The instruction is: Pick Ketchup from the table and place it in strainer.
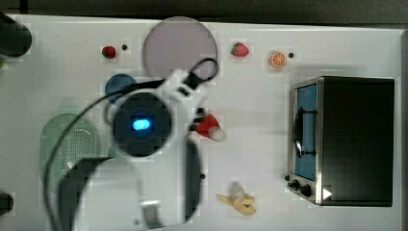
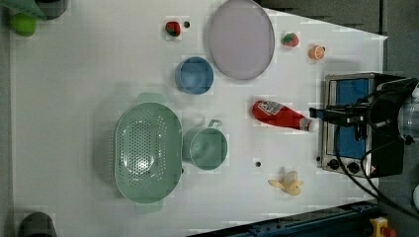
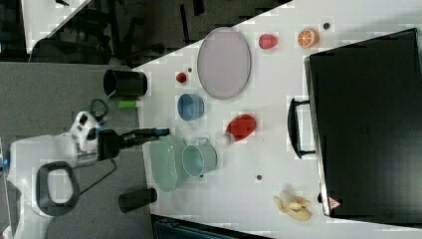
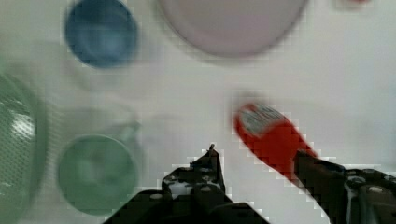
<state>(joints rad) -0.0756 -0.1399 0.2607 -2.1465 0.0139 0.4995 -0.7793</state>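
Beside the toaster oven (image 2: pixel 356 123), on the left view's left of it, the Ketchup (image 2: pixel 281 115) stands upright on the white worktop (image 2: pixel 74 98), cap up. Farther to the left view's left of the oven sit a green cup (image 2: pixel 208 148), then the pale green strainer (image 2: pixel 147 152), well apart from the bottle. Seen from the wrist, the pincer (image 4: pixel 261 165) hangs above the worktop with its fingers (image 4: pixel 208 165) spread wide and holding nothing, the bottle's lower end between them.
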